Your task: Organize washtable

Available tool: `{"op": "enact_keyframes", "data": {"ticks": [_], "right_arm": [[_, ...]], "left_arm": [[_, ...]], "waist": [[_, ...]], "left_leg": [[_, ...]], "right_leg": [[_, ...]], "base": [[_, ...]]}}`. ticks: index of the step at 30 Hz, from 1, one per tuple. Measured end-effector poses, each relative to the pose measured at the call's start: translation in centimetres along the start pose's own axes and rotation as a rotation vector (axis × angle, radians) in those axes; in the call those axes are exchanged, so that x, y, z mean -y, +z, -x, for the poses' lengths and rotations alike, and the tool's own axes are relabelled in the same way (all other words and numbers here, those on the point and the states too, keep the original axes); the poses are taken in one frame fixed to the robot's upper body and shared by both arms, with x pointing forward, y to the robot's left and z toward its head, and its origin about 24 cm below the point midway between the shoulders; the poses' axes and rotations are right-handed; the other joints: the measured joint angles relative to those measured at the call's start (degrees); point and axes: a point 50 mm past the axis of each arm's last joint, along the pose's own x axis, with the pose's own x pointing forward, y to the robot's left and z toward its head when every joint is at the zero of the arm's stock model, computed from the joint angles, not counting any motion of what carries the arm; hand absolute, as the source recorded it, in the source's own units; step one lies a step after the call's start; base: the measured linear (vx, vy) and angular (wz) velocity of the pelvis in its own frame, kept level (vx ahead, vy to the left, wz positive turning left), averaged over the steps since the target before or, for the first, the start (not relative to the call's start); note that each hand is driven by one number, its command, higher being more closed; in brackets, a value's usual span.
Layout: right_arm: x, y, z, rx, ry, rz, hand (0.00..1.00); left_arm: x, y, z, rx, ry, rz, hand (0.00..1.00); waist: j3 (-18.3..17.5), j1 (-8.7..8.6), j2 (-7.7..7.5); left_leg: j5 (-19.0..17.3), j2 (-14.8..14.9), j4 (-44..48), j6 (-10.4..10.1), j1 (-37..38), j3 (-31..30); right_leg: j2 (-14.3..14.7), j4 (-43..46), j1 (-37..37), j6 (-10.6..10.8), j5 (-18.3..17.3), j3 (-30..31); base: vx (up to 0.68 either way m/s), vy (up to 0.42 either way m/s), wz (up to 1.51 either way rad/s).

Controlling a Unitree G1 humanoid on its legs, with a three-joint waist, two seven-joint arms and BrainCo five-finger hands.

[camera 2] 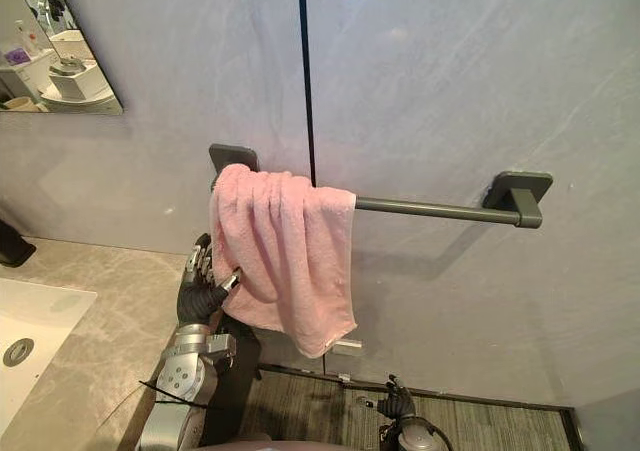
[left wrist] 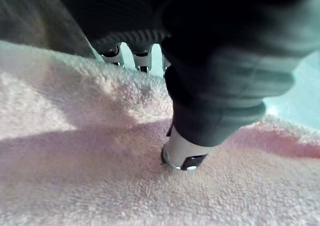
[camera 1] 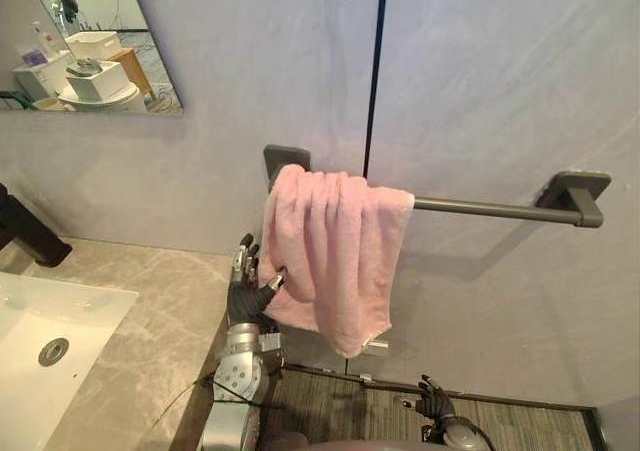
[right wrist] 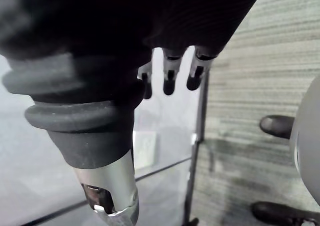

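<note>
Pink towel (camera 1: pixel 335 251) is hanging bunched up over the left end of the dark towel bar (camera 1: pixel 480 208) on the wall, with the rest of the bar bare. My left hand (camera 1: pixel 243 296) is up at the towel's lower left edge. Its thumb (left wrist: pixel 182 153) is pressed into the front of the cloth and the fingers are spread open beside it, so it's not pinching that edge. My right hand (camera 1: pixel 435 403) is way down low over the floor, fingers loosely apart, holding nothing. Off to the left there's the stone countertop (camera 1: pixel 170 311) with 1 white sink (camera 1: pixel 40 341) and a black faucet (camera 1: pixel 25 229).
</note>
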Motion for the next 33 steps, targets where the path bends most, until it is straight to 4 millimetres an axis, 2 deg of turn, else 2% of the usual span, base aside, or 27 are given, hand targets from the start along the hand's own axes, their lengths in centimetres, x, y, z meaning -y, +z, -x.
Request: {"op": "enact_keyframes", "data": {"ticks": [3,6,7,9,11,13,18,23,25,33], "right_arm": [[0.1,0.7,-0.2,0.021,0.0,0.004,0.0],[0.2,2.7,-0.4,0.098,0.002,0.002,0.0],[0.2,3.8,-0.3,0.149,0.008,-0.012,0.0],[0.0,4.8,-0.2,0.19,0.023,-0.03,0.0],[-0.4,6.5,0.1,0.267,0.052,-0.043,0.0],[-1.2,8.4,0.6,0.354,0.096,-0.054,0.0],[-1.8,10.7,2.0,0.484,0.137,-0.063,0.0],[-1.8,12.0,3.1,0.568,0.156,-0.066,0.0],[-1.8,12.4,4.3,0.619,0.169,-0.061,0.0],[-2.0,14.5,6.3,0.753,0.239,0.029,0.0]], "left_arm": [[-0.6,-0.9,0.1,-0.038,0.001,-0.031,0.0],[-0.9,-3.0,0.3,-0.141,-0.017,-0.065,0.0],[-0.9,-3.7,0.3,-0.175,-0.02,-0.069,1.0],[-1.0,-3.9,0.3,-0.183,-0.024,-0.074,1.0],[-0.8,-4.3,0.0,-0.203,-0.045,-0.082,1.0],[-0.6,-4.7,-0.2,-0.222,-0.07,-0.081,1.0],[-0.3,-4.5,-0.4,-0.219,-0.104,-0.064,1.0],[0.2,-4.1,-1.0,-0.198,-0.121,-0.06,1.0],[0.5,-4.0,-1.0,-0.193,-0.137,-0.059,1.0],[1.0,-3.6,-1.0,-0.173,-0.173,-0.064,1.0]], "waist": [[-0.1,0.1,0.11],[-0.25,-0.03,0.36],[-0.28,-0.3,0.31],[-0.34,-0.38,0.25],[-0.35,-0.79,0.19],[-0.31,-2.01,0.13],[-0.1,-3.0,-0.58],[-0.21,-3.1,-0.86],[-0.27,-3.11,-0.97],[-0.18,-3.21,-1.16]], "left_leg": [[0.03,-0.06,-0.2,0.01,0.02,0.12],[0.11,-0.04,-0.56,0.14,0.38,1.2],[0.19,-0.04,-0.68,0.27,0.63,1.55],[0.38,-0.05,-0.93,0.42,0.8,1.8],[1.34,-0.33,-2.55,0.48,1.36,2.08],[2.58,-0.72,-4.53,0.65,2.29,2.28],[2.79,-0.72,-5.62,0.53,2.72,2.97],[2.81,-0.75,-6.28,0.54,3.74,3.76],[2.77,-0.59,-6.46,0.56,4.32,4.2],[2.31,-0.54,-6.53,0.9,5.59,6.23]], "right_leg": [[0.43,-0.94,0.28,-0.14,0.64,0.07],[0.53,-2.13,0.53,-0.11,1.59,1.18],[0.52,-2.16,0.55,-0.19,1.78,1.49],[0.5,-2.29,0.55,-0.19,2.01,1.68],[0.37,-3.22,0.63,-0.07,2.86,2.06],[0.07,-3.51,0.61,0.07,3.32,2.37],[-0.16,-4.0,0.3,0.23,3.97,3.6],[-0.16,-4.15,0.48,0.27,4.26,4.6],[-0.2,-4.78,1.07,0.27,4.26,5.1],[-0.17,-4.75,1.23,0.38,4.33,7.47]], "base": [[0.04,-0.001,-0.04],[0.0,0.018,-0.17],[-0.03,0.025,-0.15],[-0.04,0.014,-0.1],[-0.07,0.013,-0.07],[-0.08,0.015,-0.05],[-0.05,0.016,-0.13],[0.0,0.013,-0.12],[0.03,0.007,-0.1],[0.01,0.013,-0.16]]}}
